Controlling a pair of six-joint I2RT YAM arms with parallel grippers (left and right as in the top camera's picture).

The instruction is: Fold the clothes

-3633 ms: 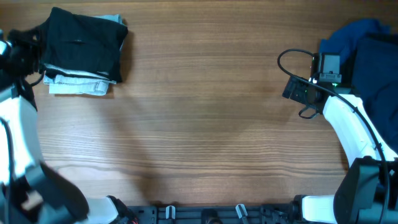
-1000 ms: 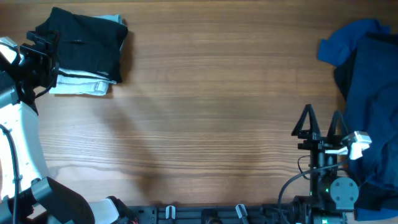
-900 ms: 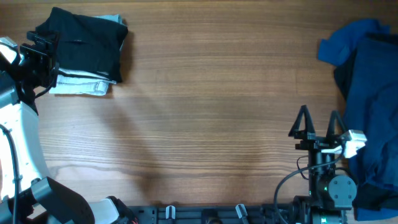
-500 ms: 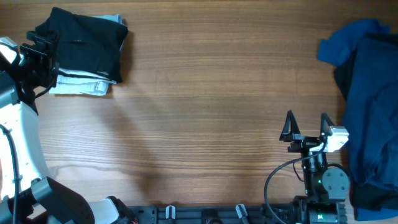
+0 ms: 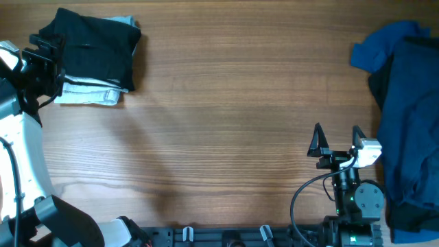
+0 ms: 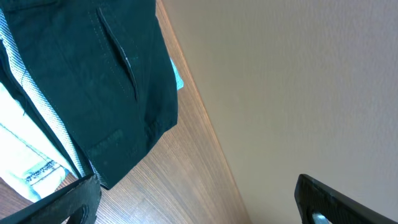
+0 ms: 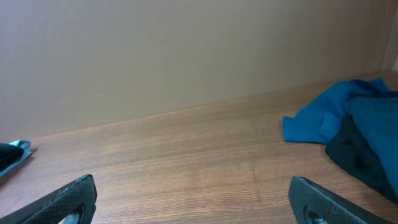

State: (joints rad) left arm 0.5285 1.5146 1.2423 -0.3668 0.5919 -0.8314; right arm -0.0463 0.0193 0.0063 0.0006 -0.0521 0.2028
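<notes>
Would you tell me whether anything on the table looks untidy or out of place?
Only the crumpled dark blue garments heaped unfolded at the right edge; the black shorts lie folded on a pale garment.

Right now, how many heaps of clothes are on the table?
2: a folded stack, black shorts on top, at far left; an unfolded blue heap at the right edge. Garments inside may be hidden.

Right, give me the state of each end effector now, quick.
Left end effector: open, holding nothing.
Right end effector: open, holding nothing.
</notes>
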